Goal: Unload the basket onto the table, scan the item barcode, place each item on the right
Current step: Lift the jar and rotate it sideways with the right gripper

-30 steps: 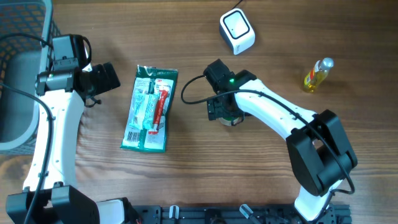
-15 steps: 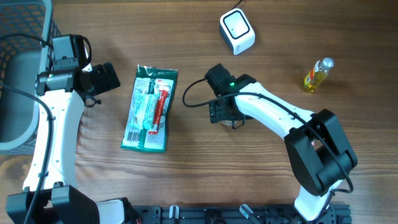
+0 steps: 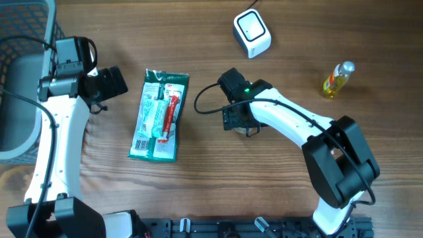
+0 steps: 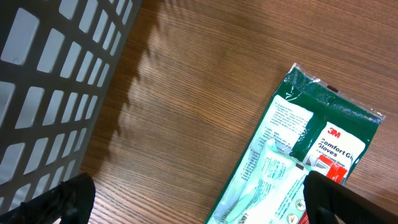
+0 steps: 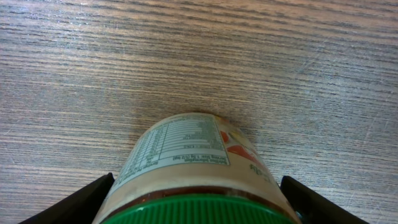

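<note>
Jar (image 5: pixel 198 163) label shows from right wrist only, hidden overhead.

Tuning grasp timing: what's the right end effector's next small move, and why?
Likely close on the green-lidded plastic jar with the cream label: the right end effector straddles it, a finger on each side, and the jar rests on the wooden table.

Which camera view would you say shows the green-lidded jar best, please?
The right wrist view: the jar fills the foreground, its label and green lid plain. Overhead, the right gripper covers nearly all of it. The left wrist view does not show it at all.
</note>
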Controlling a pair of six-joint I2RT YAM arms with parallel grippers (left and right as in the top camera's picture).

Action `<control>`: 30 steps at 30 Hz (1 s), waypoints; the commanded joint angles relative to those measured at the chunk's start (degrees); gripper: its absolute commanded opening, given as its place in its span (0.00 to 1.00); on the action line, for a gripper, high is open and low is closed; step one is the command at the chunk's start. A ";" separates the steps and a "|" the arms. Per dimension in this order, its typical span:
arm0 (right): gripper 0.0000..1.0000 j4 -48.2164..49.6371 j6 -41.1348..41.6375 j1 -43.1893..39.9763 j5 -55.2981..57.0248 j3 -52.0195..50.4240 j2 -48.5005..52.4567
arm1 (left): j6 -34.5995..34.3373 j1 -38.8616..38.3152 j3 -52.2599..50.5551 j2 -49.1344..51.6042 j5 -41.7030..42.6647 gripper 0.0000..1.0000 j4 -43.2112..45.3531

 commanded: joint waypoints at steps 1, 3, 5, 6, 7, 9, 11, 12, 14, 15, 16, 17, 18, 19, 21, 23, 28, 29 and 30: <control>0.84 -0.44 0.39 -0.13 0.98 0.57 1.03 | -0.52 0.15 0.04 0.17 -0.50 1.00 0.13; 0.81 -0.66 0.42 -0.13 1.01 0.66 1.05 | -0.52 0.15 0.04 0.17 -0.50 1.00 0.13; 0.75 -0.72 0.37 -0.13 1.03 0.66 1.05 | -0.52 0.15 0.04 0.17 -0.50 1.00 0.13; 0.70 -0.72 0.37 -0.13 1.01 0.66 1.05 | -0.52 0.15 0.04 0.17 -0.50 1.00 0.13; 0.68 -0.72 0.39 -0.13 0.94 0.66 1.03 | -0.52 0.15 0.04 0.17 -0.50 1.00 0.13; 0.61 -0.76 0.42 -0.15 0.59 0.87 1.03 | -0.52 0.15 0.04 0.17 -0.50 1.00 0.13; 0.57 -2.25 0.44 -0.31 0.42 2.25 0.48 | -0.52 0.15 0.04 0.17 -0.50 1.00 0.13; 0.53 -3.39 0.46 -0.48 0.04 3.21 -0.15 | -0.52 0.15 0.04 0.17 -0.50 1.00 0.13; 0.50 -5.22 0.46 -1.20 -2.25 4.79 -2.49 | -0.52 0.15 0.04 0.17 -0.50 1.00 0.13; 0.49 -5.62 0.44 -1.84 -4.59 5.01 -4.50 | -0.52 0.15 0.04 0.17 -0.50 1.00 0.13; 0.49 -5.95 0.44 -2.51 -6.23 5.01 -6.08 | -0.52 0.15 0.04 0.17 -0.52 1.00 0.13; 0.46 -6.69 0.44 -3.50 -8.61 5.01 -7.93 | -0.52 0.15 0.04 0.17 -0.50 1.00 0.13; 0.42 -7.56 0.42 -4.50 -11.13 5.01 -9.60 | -0.52 0.15 0.04 0.17 -0.50 1.00 0.13; 0.40 -8.96 0.42 -5.77 -15.52 5.01 -11.47 | -0.52 0.15 0.04 0.17 -0.50 1.00 0.13; 0.37 -12.44 0.42 -7.98 -25.59 5.01 -14.47 | -0.52 0.15 0.04 0.15 -0.50 1.00 0.13; 0.36 -15.54 0.44 -8.90 -34.18 5.01 -16.26 | -0.52 0.15 0.04 0.17 -0.50 1.00 0.13; 0.36 -21.22 0.50 -8.85 -49.48 4.98 -16.94 | -0.52 0.15 0.04 0.17 -0.50 1.00 0.13; 0.36 -22.32 0.66 -8.85 -52.17 4.98 -16.94 | -0.52 0.15 0.04 0.17 -0.50 1.00 0.13; 0.36 -23.34 2.47 -8.85 -54.03 4.98 -16.94 | -0.52 0.15 0.04 0.17 -0.50 1.00 0.13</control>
